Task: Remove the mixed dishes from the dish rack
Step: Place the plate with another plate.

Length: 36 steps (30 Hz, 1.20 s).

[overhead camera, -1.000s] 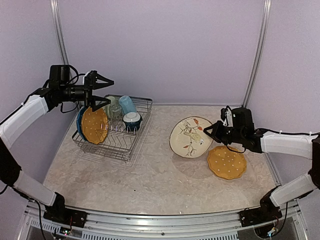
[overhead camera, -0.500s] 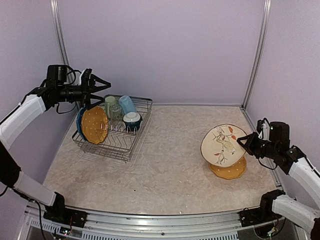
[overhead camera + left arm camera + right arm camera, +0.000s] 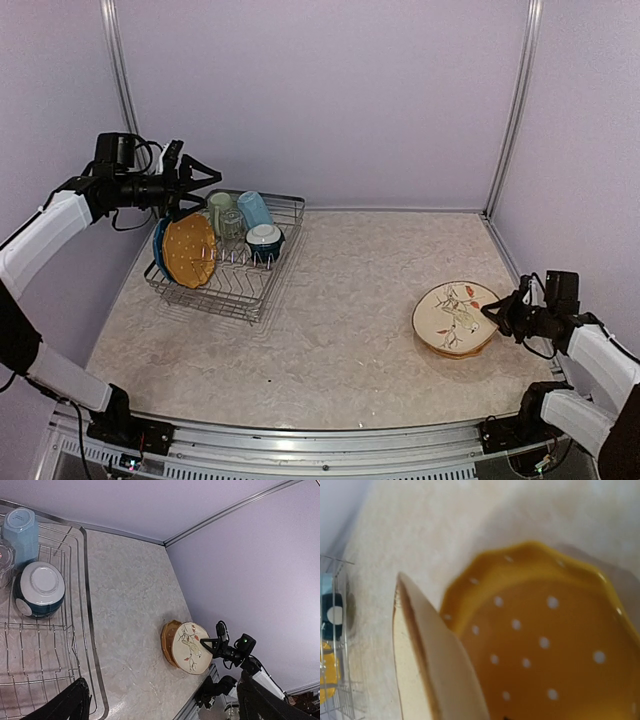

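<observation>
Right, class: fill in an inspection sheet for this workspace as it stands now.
Surface: marbled table.
Job's things: rack holds orange plate, blue plate, green mug, glass, blue mug, bowl; floral plate tilted over second orange plate on the table.
Clutter: nothing seen.
Grippers: left gripper open above rack; right gripper shut on floral plate's rim.
Cables: black loops at left wrist.
Surroundings: lilac walls, metal posts.

My left arm (image 3: pixel 45 235) rises along the frame's left edge, with the left hand (image 3: pixel 210 190) held level at upper left, fingers spread wide. My right arm (image 3: pixel 600 352) stays low at lower right, the right hand (image 3: pixel 497 312) pinching the cream floral plate (image 3: pixel 452 315) by its rim.
</observation>
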### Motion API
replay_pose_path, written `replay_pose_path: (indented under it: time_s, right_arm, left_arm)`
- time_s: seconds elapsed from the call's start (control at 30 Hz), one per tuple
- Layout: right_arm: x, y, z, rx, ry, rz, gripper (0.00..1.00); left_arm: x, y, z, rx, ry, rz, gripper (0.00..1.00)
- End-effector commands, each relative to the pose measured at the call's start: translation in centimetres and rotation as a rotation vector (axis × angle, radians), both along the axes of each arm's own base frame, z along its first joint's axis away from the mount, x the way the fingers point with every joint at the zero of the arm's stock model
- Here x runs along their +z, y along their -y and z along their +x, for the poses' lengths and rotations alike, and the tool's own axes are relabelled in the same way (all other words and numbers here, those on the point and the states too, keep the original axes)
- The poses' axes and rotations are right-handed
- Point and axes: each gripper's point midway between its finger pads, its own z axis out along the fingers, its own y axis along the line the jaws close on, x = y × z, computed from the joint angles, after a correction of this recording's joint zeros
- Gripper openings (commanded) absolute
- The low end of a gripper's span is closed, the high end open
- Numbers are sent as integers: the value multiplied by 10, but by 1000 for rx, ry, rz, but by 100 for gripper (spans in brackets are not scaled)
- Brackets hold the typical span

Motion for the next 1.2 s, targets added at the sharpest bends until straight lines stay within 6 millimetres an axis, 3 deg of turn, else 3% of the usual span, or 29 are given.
replay_pose_path:
  time_s: [0.0, 0.33, 0.8, 1.17]
  right_arm:
    - [29, -11, 10, 74, 142, 72, 0]
    - [8, 2, 15, 48, 119, 66, 0]
    - [-17, 5, 21, 55, 84, 60, 0]
    - [-26, 18, 17, 16, 40, -39, 25]
  left_arm:
    - [-1, -1, -3, -22, 30, 9, 97]
    - [4, 2, -8, -48, 40, -14, 97]
    - [0, 1, -6, -42, 42, 0, 96]
    - [2, 0, -7, -38, 49, 5, 96]
